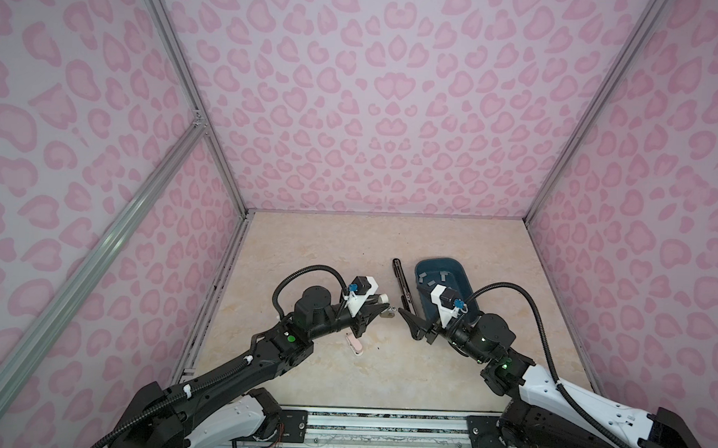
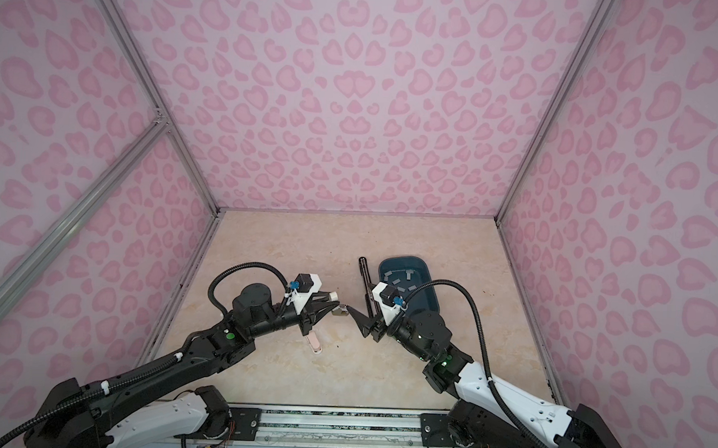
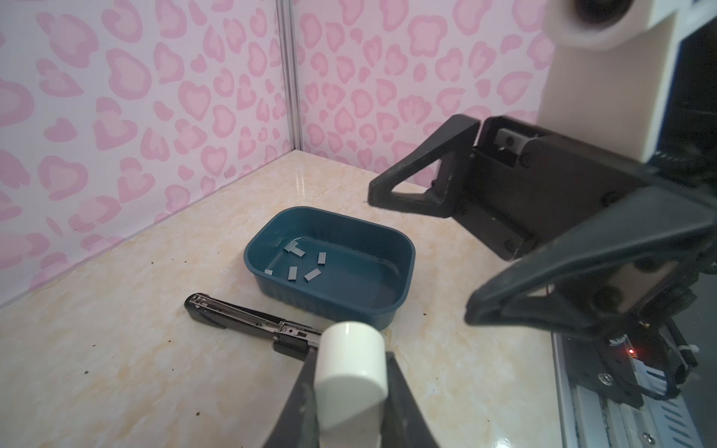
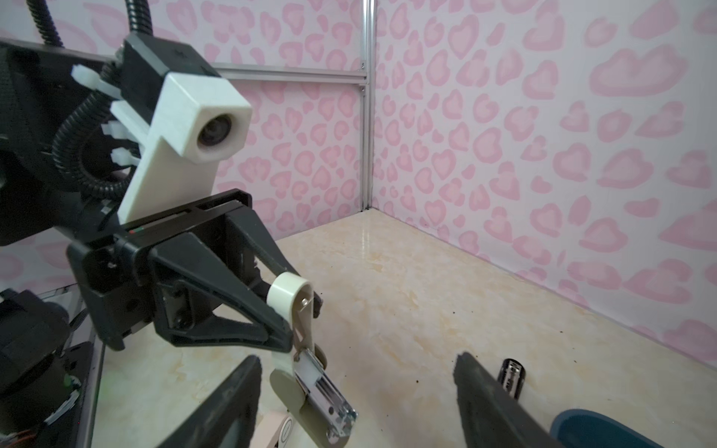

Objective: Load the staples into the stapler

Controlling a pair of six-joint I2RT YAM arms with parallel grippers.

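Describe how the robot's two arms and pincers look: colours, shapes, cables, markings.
The left arm and right arm are black with white shells near the base and a green light each. Black ribbed cables loop over them. White camera blocks carry blue plugs. Left pincer and right pincer have black triangular open-frame fingers.

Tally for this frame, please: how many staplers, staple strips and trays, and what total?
Staplers: 3 (black stapler, pink stapler, white stapler in the left gripper)
Staple strips: 6, all in the tray, two touching
Teal tray: 1
Total: 10
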